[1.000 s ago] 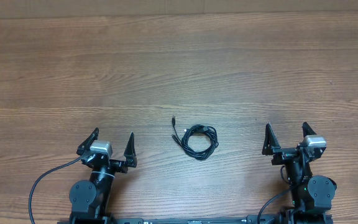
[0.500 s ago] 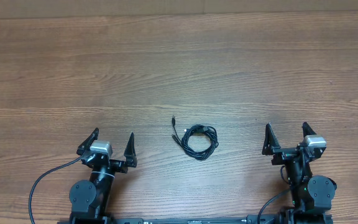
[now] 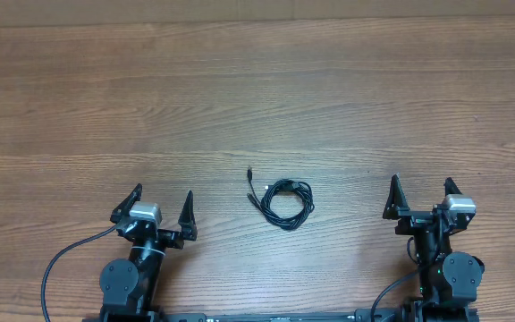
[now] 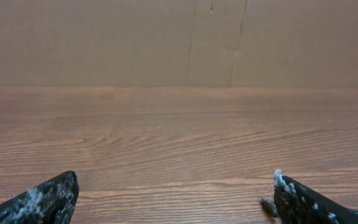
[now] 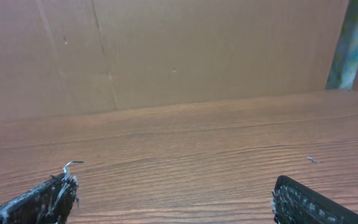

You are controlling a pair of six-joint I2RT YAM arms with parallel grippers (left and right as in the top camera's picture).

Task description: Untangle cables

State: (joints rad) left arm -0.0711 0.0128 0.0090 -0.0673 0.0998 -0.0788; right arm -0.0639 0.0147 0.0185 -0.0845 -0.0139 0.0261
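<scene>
The cables (image 3: 282, 199) lie as one small coiled black bundle on the wooden table (image 3: 257, 98), near the middle front, with a plug end sticking out at upper left. My left gripper (image 3: 161, 198) is open and empty, left of the bundle. My right gripper (image 3: 421, 189) is open and empty, right of the bundle. The left wrist view shows its open fingers (image 4: 176, 186) over bare wood, with a small plug end (image 4: 267, 205) beside the right finger. The right wrist view shows open fingers (image 5: 173, 190) and no cables.
A brown cardboard wall (image 5: 179, 50) stands at the table's far edge. A thicker black arm wire (image 3: 61, 255) loops at the front left by the left arm's base.
My right gripper has shifted slightly to the right. The cables and the left arm have not moved.
</scene>
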